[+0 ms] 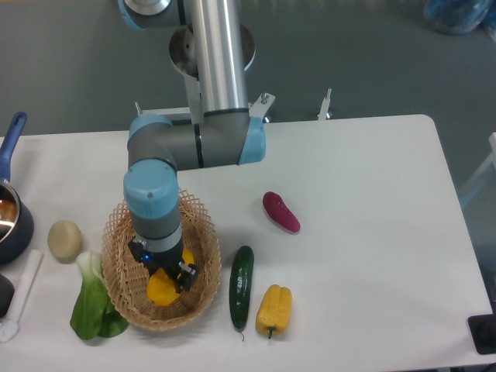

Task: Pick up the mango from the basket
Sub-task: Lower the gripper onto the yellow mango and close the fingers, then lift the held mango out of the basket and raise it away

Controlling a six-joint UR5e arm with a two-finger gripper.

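Observation:
The tan wicker basket [203, 232] stands at the front left of the white table. The yellow-orange mango [160, 290] lies inside it, and the wrist above hides part of it. My gripper [165, 270] points straight down into the basket, right over the mango. Its dark fingers [187, 273] reach down at the mango's sides. The wrist hides the gap between them, so I cannot tell whether they are closed on the fruit. The mango appears to rest on the basket floor.
A dark green cucumber [242, 285] and a yellow bell pepper [274, 308] lie right of the basket. A magenta vegetable [280, 211] lies further right. A potato [64, 239], bok choy [94, 298] and a dark pot [12, 225] are to the left.

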